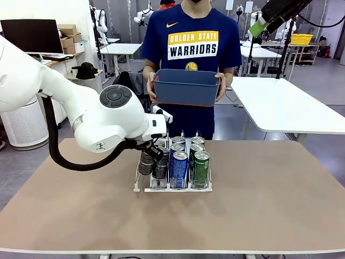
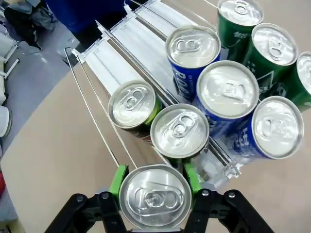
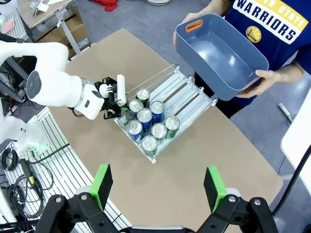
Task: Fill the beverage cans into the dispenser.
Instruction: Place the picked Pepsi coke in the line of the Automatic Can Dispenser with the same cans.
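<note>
Clamped on a black can, our left gripper hovers beside the dispenser's outer lane; next we judge lowering and releasing.

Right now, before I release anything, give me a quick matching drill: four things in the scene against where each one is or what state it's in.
Things:
1. left gripper
2. right gripper
3. blue bin
4. green cans

States:
A. empty, held in the person's hands behind the table
B. open, raised high above the table
C. standing in the dispenser's lane on the robot's right
D. shut on a can at the near end of the dispenser's lane on the robot's left

Pairs: 1-D, 2-B, 3-A, 4-C
</note>
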### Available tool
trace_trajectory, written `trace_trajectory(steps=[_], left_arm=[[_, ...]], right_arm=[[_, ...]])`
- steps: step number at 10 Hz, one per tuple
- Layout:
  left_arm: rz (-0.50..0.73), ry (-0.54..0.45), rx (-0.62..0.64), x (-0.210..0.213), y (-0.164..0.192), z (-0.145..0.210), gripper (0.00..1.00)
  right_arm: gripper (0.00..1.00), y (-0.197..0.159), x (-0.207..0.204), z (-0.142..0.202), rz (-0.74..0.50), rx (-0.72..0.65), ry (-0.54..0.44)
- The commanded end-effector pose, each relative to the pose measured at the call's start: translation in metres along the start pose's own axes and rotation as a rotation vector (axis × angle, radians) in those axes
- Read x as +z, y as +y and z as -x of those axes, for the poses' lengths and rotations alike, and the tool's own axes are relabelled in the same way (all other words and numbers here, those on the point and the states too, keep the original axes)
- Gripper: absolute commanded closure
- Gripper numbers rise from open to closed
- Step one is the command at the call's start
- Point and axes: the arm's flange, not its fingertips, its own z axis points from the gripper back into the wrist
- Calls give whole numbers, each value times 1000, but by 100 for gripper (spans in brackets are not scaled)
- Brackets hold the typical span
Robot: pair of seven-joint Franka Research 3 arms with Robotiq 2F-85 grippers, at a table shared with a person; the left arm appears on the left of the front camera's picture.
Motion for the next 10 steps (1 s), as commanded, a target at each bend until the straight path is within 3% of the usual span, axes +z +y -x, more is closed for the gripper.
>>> trace_trajectory(steps=[1,7,10], left_arm=[[36,-27,16,-18,-6,-6,42],[276,-62,118,-17,-8,-6,42],[327,-76,159,-17,-5,-6,42]], right_arm=[[0,1,-1,1,-6,8,1],[0,1,-1,1,-6,8,1],[0,1,-1,1,-6,8,1]])
